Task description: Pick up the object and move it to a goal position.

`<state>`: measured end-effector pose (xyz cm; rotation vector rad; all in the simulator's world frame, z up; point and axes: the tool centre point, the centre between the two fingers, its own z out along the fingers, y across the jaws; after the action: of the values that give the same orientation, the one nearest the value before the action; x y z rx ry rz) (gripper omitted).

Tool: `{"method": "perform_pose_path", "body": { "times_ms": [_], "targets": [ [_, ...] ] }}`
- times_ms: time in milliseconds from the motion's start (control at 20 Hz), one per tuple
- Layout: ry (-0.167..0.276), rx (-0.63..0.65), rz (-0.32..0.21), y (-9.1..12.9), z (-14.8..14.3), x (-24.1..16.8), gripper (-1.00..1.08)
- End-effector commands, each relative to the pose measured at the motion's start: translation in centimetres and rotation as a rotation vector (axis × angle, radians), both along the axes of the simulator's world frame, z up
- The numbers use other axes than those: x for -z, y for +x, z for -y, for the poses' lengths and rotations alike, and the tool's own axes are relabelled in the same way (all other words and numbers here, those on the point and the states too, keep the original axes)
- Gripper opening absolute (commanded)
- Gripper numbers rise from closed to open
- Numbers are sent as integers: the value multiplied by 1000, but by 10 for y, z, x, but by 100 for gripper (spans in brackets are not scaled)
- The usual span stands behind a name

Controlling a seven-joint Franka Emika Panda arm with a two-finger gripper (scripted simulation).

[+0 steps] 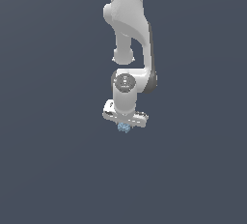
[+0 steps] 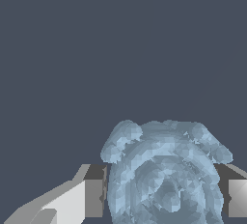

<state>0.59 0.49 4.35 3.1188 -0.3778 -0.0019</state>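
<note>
The object (image 1: 124,128) is a small pale-blue bumpy blob just under the white gripper (image 1: 124,124) in the exterior view. In the wrist view the object (image 2: 164,175) fills the space between the two fingers (image 2: 91,196), and both pads press against its sides. The gripper is shut on the object. The white arm (image 1: 130,35) hangs down from the top of the exterior view. The lower part of the object is cut off by the wrist view's edge.
A plain dark grey-blue surface (image 1: 48,121) fills the rest of both views. No other objects or edges show.
</note>
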Motion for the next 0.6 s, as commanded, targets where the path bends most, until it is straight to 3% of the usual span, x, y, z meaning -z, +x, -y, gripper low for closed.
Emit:
{"method": "perform_pose_path", "body": {
  "times_ms": [0, 550],
  "targets": [
    [0, 1, 1, 0, 4, -7, -100],
    [0, 1, 1, 1, 51, -84, -100]
  ]
}}
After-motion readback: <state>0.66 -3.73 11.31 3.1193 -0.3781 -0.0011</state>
